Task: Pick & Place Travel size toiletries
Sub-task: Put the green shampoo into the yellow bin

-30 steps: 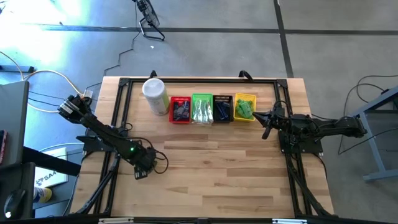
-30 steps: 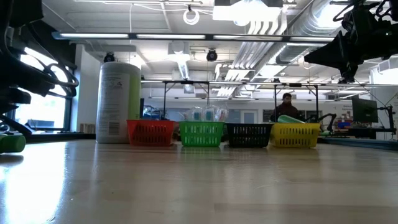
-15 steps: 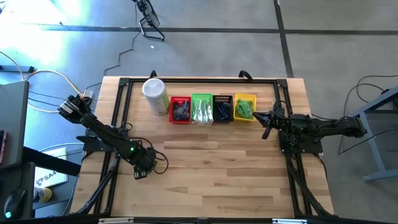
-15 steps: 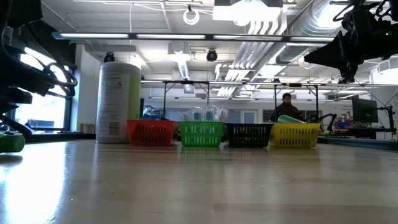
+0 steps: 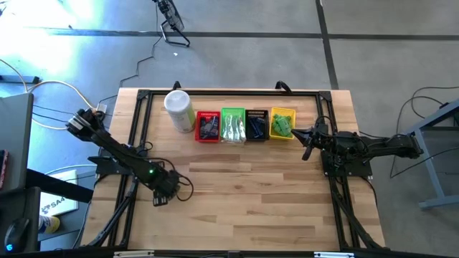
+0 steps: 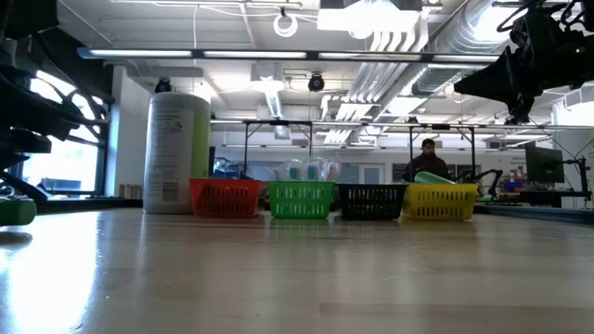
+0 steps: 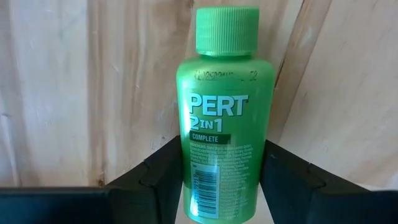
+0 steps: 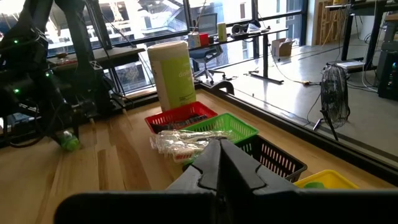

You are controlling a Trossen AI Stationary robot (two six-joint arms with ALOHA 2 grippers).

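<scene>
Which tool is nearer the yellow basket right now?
The right. The right tool, shut, hovers just beside the yellow basket at the row's right end. The left tool is far across the table near its left front, gripping a green bottle.

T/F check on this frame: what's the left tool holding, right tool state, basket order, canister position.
1. The left tool is shut on a green bottle. True.
2. The right tool is open over the table. False: its fingers are shut, empty, near the yellow basket.
3. From the white canister, the baskets run red, green, black, yellow. True.
4. The white canister lies on its side. False: it stands upright beside the red basket.
5. The green basket is empty. False: it holds clear-wrapped items.
</scene>
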